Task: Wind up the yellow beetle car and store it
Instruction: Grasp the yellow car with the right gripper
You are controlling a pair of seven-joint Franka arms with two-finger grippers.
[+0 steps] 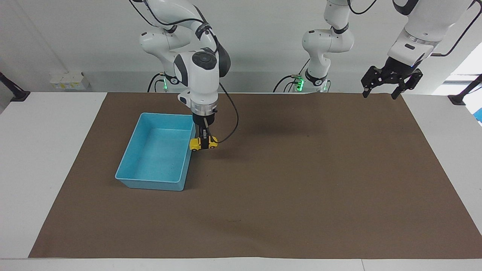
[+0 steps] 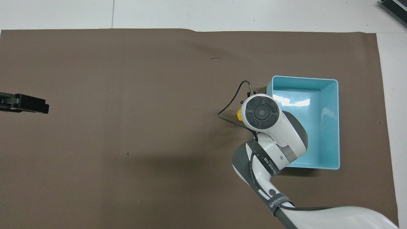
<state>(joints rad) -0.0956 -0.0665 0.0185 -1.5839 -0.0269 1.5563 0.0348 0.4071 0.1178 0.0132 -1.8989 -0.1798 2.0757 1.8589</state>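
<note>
The yellow beetle car [image 1: 203, 143] hangs in the air with my right gripper [image 1: 204, 142] shut on it, well above the mat beside the light blue bin [image 1: 132, 157], level with the rim of the bin wall that faces the left arm's end. From overhead the right arm's wrist covers the car, and only a yellow sliver [image 2: 238, 115] shows. My left gripper [image 1: 383, 89] waits open, raised over the mat's edge at the left arm's end; its tip [image 2: 31, 106] shows in the overhead view.
A brown mat [image 1: 301, 180] covers most of the white table. The bin holds nothing visible. A black cable [image 1: 230, 128] loops from the right wrist beside the car.
</note>
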